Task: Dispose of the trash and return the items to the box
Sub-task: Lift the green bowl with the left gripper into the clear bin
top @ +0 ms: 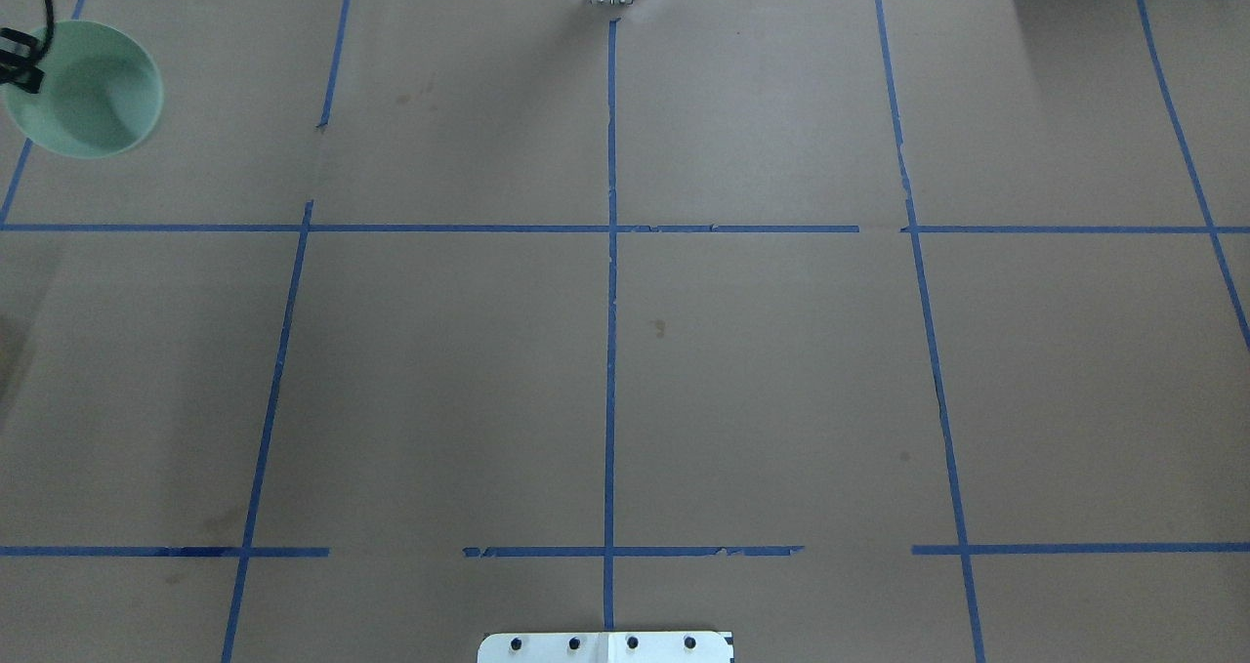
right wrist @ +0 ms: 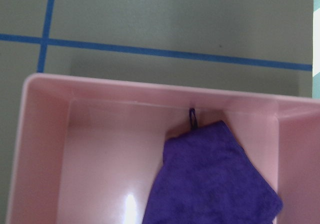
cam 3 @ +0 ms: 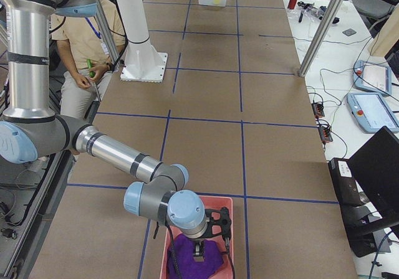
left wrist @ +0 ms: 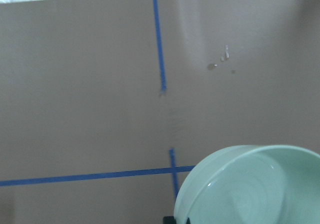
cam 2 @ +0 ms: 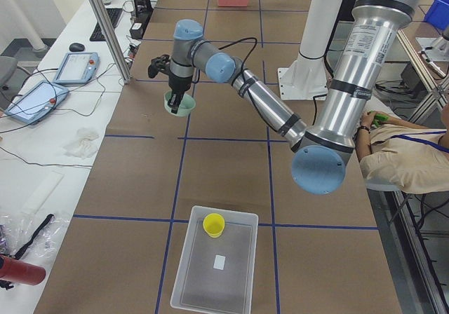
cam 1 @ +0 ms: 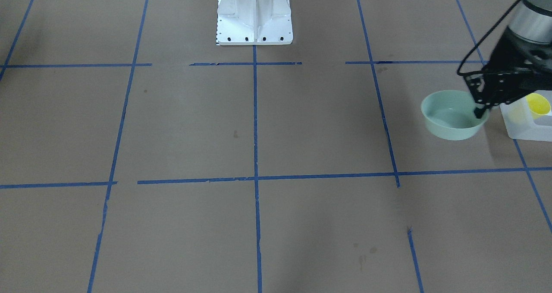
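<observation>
The left gripper [cam 1: 480, 110] pinched the mint-green bowl [cam 1: 448, 118] by its rim, one finger inside, near the box [cam 1: 522, 131] that held the yellow cup [cam 1: 538, 104].

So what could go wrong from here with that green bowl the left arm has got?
1. The left hand pinches the mint-green bowl at just one spot on its rim, so it could tilt or slip out in transit.
2. The yellow cup stands in the bin at the end nearest the bowl; setting the bowl down there could knock it over.
</observation>
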Robot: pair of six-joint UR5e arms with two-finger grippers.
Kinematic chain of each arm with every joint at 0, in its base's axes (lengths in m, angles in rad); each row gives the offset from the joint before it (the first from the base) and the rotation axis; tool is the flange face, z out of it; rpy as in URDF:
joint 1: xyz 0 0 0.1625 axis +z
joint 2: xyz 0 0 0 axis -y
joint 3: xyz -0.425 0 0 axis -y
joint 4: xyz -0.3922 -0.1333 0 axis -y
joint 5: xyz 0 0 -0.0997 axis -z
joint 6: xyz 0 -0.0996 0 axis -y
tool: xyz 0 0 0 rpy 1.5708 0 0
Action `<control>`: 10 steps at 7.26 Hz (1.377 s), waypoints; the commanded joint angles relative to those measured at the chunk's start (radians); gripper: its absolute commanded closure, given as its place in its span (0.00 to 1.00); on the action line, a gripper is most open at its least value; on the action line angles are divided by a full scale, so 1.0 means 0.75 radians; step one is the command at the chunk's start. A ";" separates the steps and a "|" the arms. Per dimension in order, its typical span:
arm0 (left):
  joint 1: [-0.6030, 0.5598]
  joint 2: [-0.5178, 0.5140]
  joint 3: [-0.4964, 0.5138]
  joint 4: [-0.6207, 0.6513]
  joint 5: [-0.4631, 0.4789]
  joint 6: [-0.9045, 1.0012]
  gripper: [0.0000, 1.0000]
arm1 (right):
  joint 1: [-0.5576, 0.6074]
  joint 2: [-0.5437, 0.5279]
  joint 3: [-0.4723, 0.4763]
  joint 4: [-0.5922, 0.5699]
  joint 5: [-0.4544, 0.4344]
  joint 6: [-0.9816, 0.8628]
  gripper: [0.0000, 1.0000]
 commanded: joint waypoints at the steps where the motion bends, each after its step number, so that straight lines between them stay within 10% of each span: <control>1: -0.306 0.051 0.263 -0.019 -0.079 0.547 1.00 | -0.175 0.000 0.235 -0.003 0.014 0.317 0.00; 6: -0.532 0.463 0.701 -0.535 -0.288 0.868 1.00 | -0.424 0.033 0.526 -0.020 0.024 0.784 0.00; 10: -0.528 0.495 0.936 -0.728 -0.288 0.811 1.00 | -0.432 0.058 0.553 -0.093 0.041 0.795 0.00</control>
